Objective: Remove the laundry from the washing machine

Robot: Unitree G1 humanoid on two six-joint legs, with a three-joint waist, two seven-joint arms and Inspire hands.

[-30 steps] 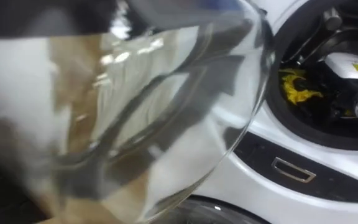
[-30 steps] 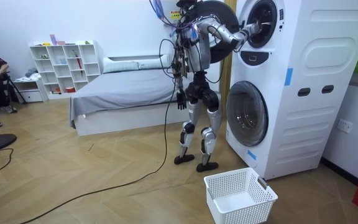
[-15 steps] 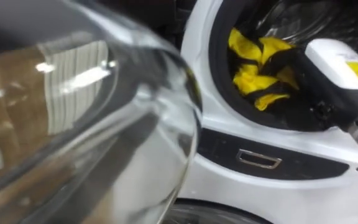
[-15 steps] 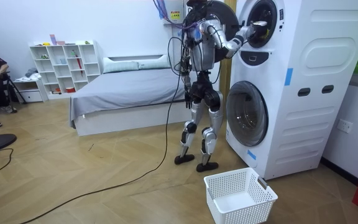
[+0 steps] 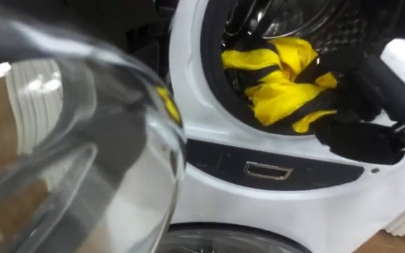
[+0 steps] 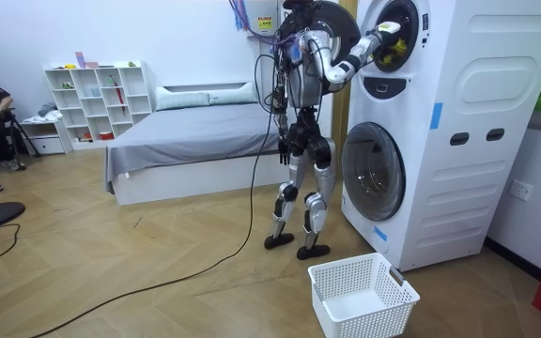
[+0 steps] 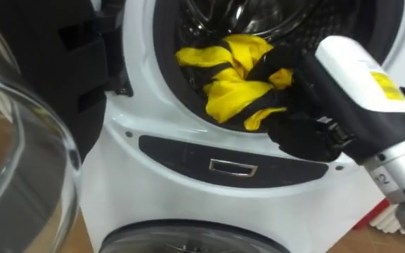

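While the robot stands upright on the wood floor close before the tall white washing machine [image 6: 458, 122], its right arm is raised and reaches to the mouth of the upper drum [image 5: 315, 28]. That machine has two round openings, one above the other. The upper one is open, and its single glass door [image 5: 83, 154] is swung out to the robot's left. The lower door [image 6: 374, 183] is closed.

One garment [image 5: 280, 98], yellow with black bands, lies bunched at the front of the upper drum and spills over the lower rim. The right hand [image 5: 357, 137] is dark and sits at that rim, right against the garment's trailing edge. Whether it has hold of the cloth cannot be told, since the black of the hand merges with the black of the cloth. Below the drum runs a dark panel with one small rectangular recess [image 5: 267, 171].

The left hand [image 6: 281, 143] hangs low by the hip in the room view.

One white basket [image 6: 363, 296] stands on the floor just in front of the machine, beside the robot's feet. Behind the robot are one bed [image 6: 186, 141] and one white shelf unit [image 6: 97, 103].
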